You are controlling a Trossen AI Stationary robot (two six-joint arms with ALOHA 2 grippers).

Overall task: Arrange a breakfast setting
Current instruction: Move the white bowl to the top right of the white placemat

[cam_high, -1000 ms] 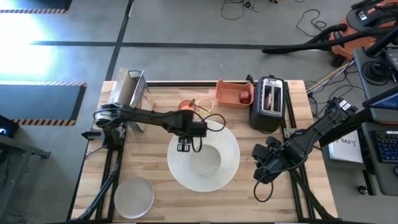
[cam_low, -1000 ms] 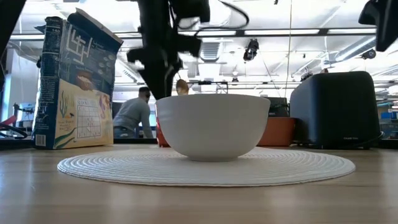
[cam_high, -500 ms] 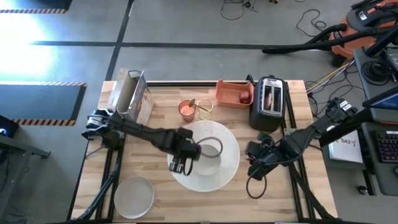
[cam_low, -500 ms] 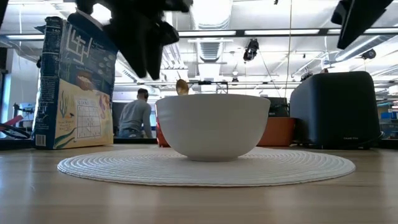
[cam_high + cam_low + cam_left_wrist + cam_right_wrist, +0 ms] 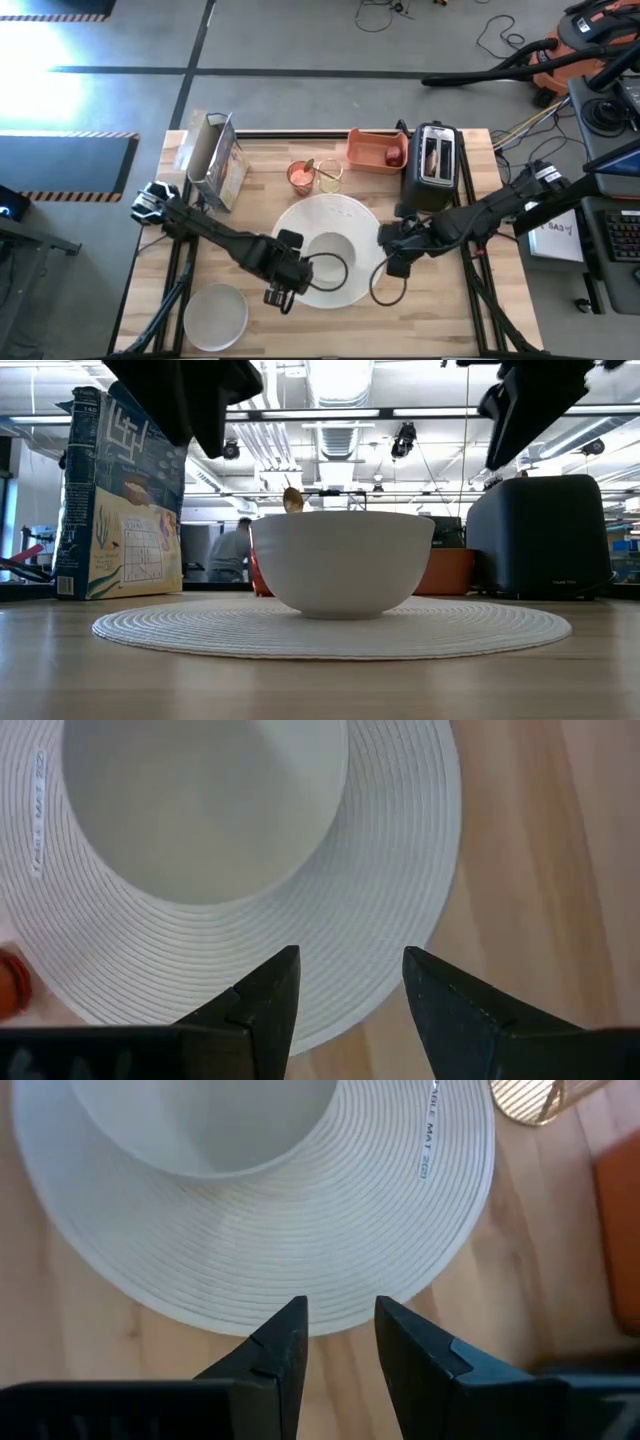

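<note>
At the near left corner of the counter sits the smaller white plate, alone. Just beyond it, the left end effector hangs over the near left rim of the large round white placemat, its fingers parted and empty. The white bowl stands in that placemat's middle. The right end effector hovers at the placemat's right edge, fingers likewise apart, gripping nothing. Farther back stand the pink-red cup, a cereal box at left, and a toaster at right.
</note>
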